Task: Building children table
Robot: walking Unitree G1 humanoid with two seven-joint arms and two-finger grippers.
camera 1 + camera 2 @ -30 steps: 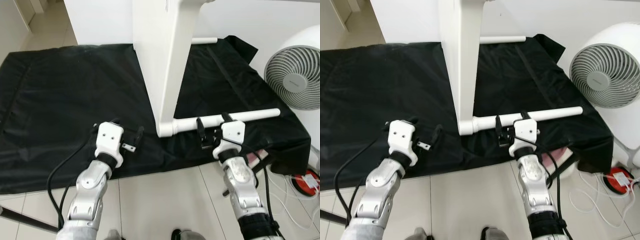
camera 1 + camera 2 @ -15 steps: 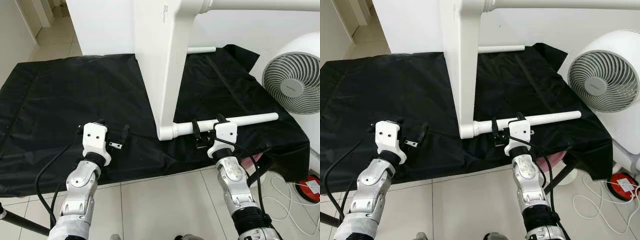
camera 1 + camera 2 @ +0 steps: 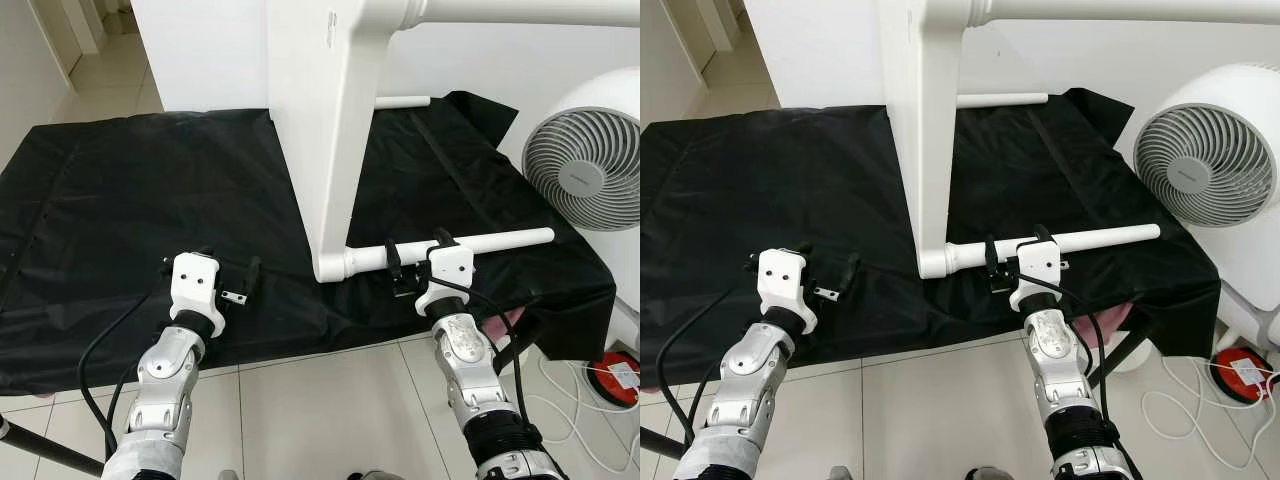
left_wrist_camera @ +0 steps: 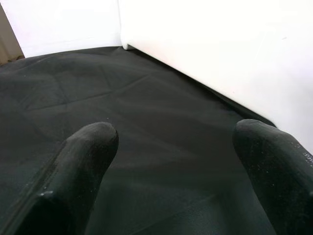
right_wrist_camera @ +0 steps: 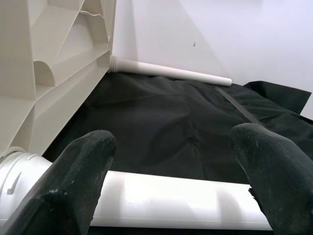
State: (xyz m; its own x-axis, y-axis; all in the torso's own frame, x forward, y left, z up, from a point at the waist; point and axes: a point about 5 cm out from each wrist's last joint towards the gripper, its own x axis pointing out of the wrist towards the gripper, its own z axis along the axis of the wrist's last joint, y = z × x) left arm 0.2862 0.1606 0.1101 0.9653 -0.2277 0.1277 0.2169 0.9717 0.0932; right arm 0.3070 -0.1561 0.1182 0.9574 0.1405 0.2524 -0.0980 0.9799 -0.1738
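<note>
The white children's table top (image 3: 320, 130) stood on its edge on the black cloth (image 3: 130, 200), with 1 white leg (image 3: 460, 246) already seated in its lower corner and lying level along the cloth toward the fan (image 3: 585, 165). A 2nd leg (image 3: 402, 101) jutted from the far corner, near the wall.

The right claw (image 3: 412, 270) hovered at the near leg, close to the socket end. Its fingers (image 5: 83, 166) stood spread wide with the leg running crosswise beneath them, so it was open and gripping nothing. The left claw (image 3: 238, 283) hung low over bare cloth, well apart from the table top, its fingers (image 4: 88, 147) likewise parted around nothing.

Over the last second the head had lifted a little, so more of the top rail showed, and the left arm had drifted slightly outward and back. The right claw had kept its place over the leg throughout, neither closing nor pulling away. From where I stood that read as a pause after fitting, or a check of the seat, rather than a fresh grasp.

If the leg needed twisting home, the right claw would have to close on it first; a round, smooth tube like that could easily slip or roll under a loose pinch.
</note>
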